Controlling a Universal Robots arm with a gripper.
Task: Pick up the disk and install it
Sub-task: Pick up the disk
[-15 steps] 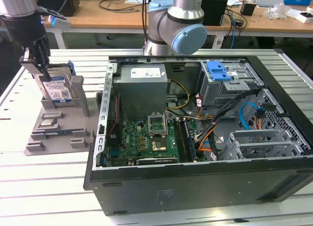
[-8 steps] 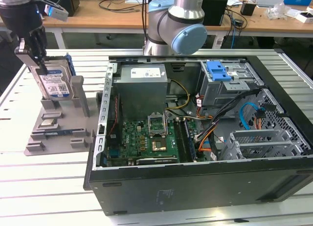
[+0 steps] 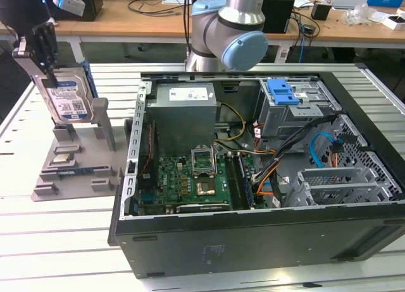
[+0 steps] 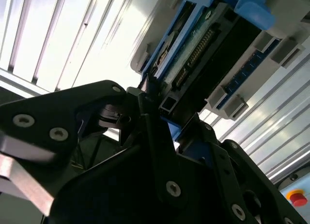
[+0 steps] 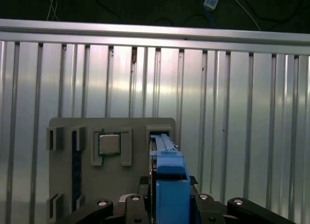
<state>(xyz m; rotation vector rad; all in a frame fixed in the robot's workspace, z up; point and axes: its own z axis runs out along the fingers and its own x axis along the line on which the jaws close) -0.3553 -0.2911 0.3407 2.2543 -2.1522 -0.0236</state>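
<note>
Disk (image 3: 66, 97), a flat silver hard drive with a white-and-blue label in a blue plastic bracket, stands upright on edge at the exterior view's left. It is over the grey plastic stand (image 3: 76, 172) on the slatted white desk (image 3: 57, 229). The black pincer (image 3: 50, 74) is clenched on its upper edge. Well apart, at the exterior view's right, lies the open black computer case (image 3: 253, 241).

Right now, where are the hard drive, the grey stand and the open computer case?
hard drive (image 3: 68, 101): exterior view, on its white-and-blue label.
grey stand (image 3: 79, 182): exterior view, on its flat base.
computer case (image 3: 253, 235): exterior view, on its dark near wall.
</note>
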